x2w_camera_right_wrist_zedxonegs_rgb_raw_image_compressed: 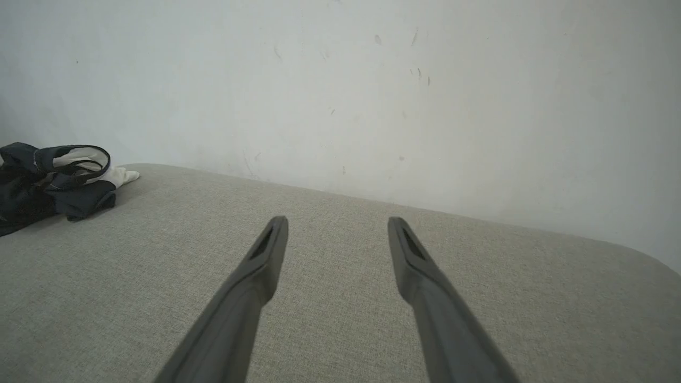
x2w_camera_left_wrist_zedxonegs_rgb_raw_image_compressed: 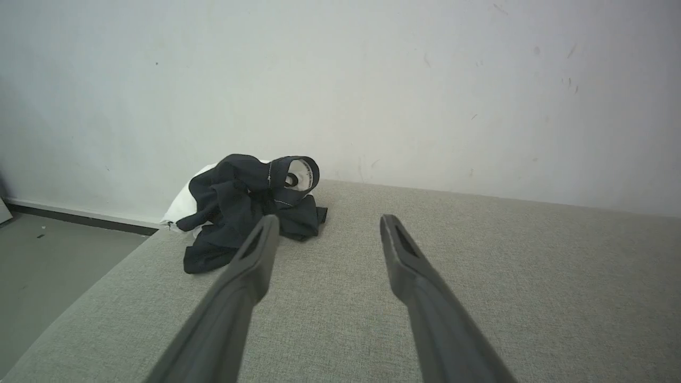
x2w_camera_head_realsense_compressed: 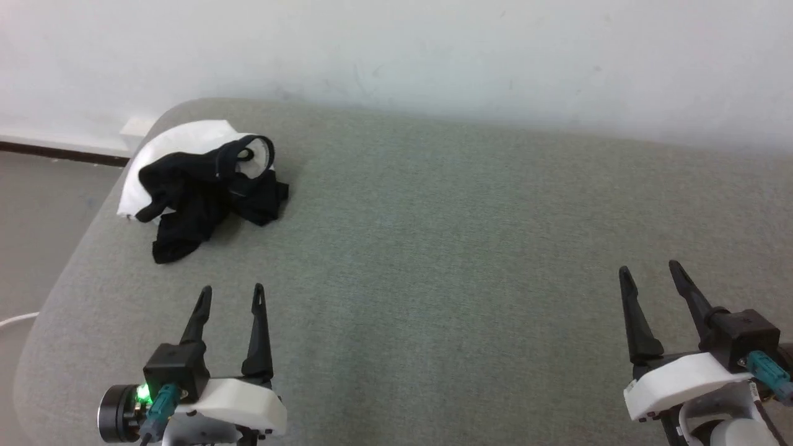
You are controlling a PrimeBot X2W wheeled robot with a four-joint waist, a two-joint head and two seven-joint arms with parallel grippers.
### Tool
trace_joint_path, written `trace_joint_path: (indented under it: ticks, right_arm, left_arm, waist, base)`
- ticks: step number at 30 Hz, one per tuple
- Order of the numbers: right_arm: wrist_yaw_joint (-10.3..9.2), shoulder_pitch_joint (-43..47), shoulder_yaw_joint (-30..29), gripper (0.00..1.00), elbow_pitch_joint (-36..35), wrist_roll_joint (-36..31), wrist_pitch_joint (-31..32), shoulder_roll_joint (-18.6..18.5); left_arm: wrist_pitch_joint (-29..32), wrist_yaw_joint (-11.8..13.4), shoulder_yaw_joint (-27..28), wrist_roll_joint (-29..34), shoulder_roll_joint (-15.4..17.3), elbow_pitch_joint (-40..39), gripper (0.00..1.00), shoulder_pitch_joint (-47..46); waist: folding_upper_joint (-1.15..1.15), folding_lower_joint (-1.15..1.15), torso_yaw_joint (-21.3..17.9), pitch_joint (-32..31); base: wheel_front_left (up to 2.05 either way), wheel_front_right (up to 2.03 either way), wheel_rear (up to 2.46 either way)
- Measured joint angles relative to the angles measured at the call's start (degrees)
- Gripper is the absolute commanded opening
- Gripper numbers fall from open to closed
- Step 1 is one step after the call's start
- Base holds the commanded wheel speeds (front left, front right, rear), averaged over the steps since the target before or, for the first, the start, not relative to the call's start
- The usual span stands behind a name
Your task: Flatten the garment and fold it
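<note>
A grey fabric surface (x2w_camera_head_realsense_compressed: 433, 248) meets a white wall (x2w_camera_head_realsense_compressed: 433, 49) at twelve o'clock, with floor (x2w_camera_head_realsense_compressed: 37, 204) and dark skirting (x2w_camera_head_realsense_compressed: 62, 153) at nine o'clock.

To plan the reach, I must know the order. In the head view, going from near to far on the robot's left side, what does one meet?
left pincer, open → grey fabric surface → garment, crumpled → white wall
</note>
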Motion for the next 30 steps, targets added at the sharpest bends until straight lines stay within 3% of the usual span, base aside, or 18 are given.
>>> trace_joint_path:
  ticks: [30]
  right_arm:
    - [-0.01, -0.1, 2.37, 1.0, 2.87, 0.42, -3.55, 0.03]
  left_arm:
    - [-3.41, 1.18, -0.43, -3.12, -0.01, -1.12, 1.0, 2.24]
  waist:
    - [0.0, 0.0, 12.93, 0.69]
  base:
    - [0.0, 0.0, 0.0]
